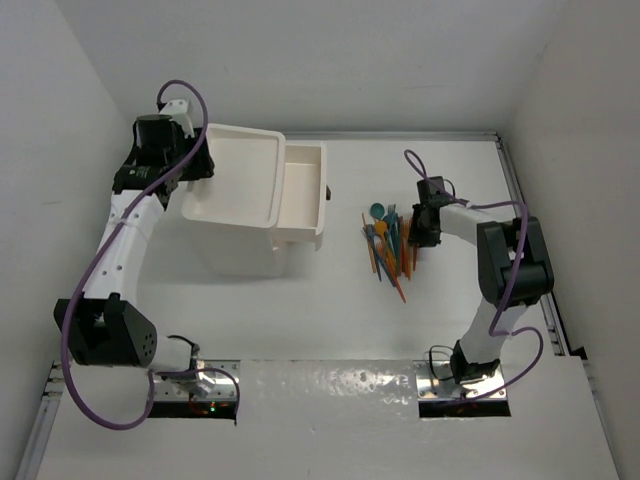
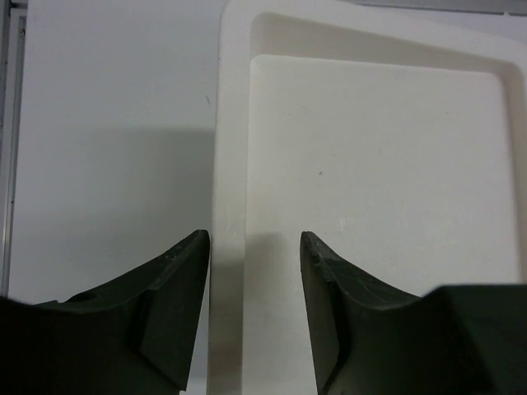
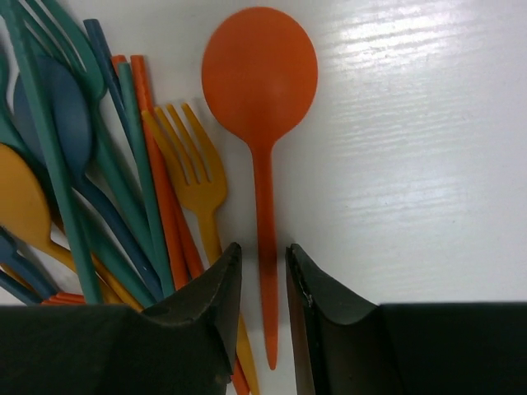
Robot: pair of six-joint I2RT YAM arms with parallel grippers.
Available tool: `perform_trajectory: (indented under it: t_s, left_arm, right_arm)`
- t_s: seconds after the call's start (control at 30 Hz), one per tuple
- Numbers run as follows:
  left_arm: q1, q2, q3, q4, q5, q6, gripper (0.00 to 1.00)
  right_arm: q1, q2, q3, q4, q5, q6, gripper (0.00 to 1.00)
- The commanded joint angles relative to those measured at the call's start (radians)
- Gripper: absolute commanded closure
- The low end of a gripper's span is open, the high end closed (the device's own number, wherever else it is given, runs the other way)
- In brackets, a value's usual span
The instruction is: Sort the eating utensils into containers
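The utensils (image 1: 388, 245) lie in a loose pile of orange, teal and blue spoons, forks and sticks right of the white drawer unit (image 1: 235, 180). Its top drawer (image 1: 303, 190) is pulled out to the right and looks empty. My right gripper (image 1: 415, 232) is low at the pile's right edge. In the right wrist view its jaws (image 3: 262, 251) stand narrowly open on either side of an orange spoon's (image 3: 259, 74) handle, not clamping it. My left gripper (image 1: 197, 165) is open, and its jaws (image 2: 254, 243) straddle the left rim of the unit's tray top (image 2: 230, 164).
A yellow-orange fork (image 3: 193, 169) lies just left of the orange spoon, with teal and blue pieces (image 3: 82, 164) beyond it. The drawer's dark knob (image 1: 329, 192) faces the pile. White walls enclose the table on the left, back and right.
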Motion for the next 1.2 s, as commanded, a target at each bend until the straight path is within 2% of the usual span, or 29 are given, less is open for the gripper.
perform_trajectory:
  t_s: [0.0, 0.03, 0.1, 0.13, 0.23, 0.43, 0.5, 0.6, 0.8, 0.93, 1.17]
  left_arm:
    - [0.003, -0.057, 0.082, 0.016, 0.012, -0.014, 0.53]
    - [0.003, -0.061, 0.091, 0.015, 0.003, -0.014, 0.51]
    - [0.003, -0.077, 0.117, 0.007, -0.016, -0.019, 0.49]
    - [0.003, -0.092, 0.125, 0.004, -0.021, -0.02, 0.47]
    - [0.003, -0.13, 0.143, 0.001, -0.036, -0.039, 0.45]
    - [0.003, -0.199, 0.122, -0.02, 0.027, -0.091, 0.4]
    - [0.003, -0.216, 0.11, -0.03, 0.022, -0.097, 0.39]
    - [-0.025, -0.227, 0.094, -0.057, -0.026, -0.076, 0.37]
    - [-0.039, -0.232, 0.074, -0.085, -0.053, -0.071, 0.35]
    - [-0.042, -0.233, 0.091, -0.093, -0.053, -0.076, 0.33]
    - [-0.042, -0.239, 0.097, -0.102, -0.053, -0.086, 0.26]
  right_arm:
    - [-0.011, 0.028, 0.027, 0.034, -0.019, -0.019, 0.73]
    - [-0.013, 0.031, 0.026, 0.037, -0.024, -0.018, 0.74]
    - [-0.02, 0.035, 0.021, 0.04, -0.027, -0.022, 0.82]
    - [-0.025, 0.034, 0.017, 0.042, -0.027, -0.025, 0.89]
    - [-0.037, 0.0, 0.012, 0.042, 0.011, -0.048, 1.0]
    - [-0.034, -0.147, 0.131, -0.044, 0.013, -0.071, 1.0]
    - [-0.019, -0.187, 0.176, -0.057, -0.04, -0.042, 1.0]
    - [0.025, -0.224, 0.347, -0.13, -0.126, 0.005, 1.0]
    - [0.215, -0.199, 0.588, -0.156, -0.189, 0.1, 1.0]
    - [0.33, -0.144, 0.656, -0.087, -0.235, 0.203, 1.0]
    - [0.44, -0.038, 0.678, 0.032, -0.223, 0.303, 1.0]
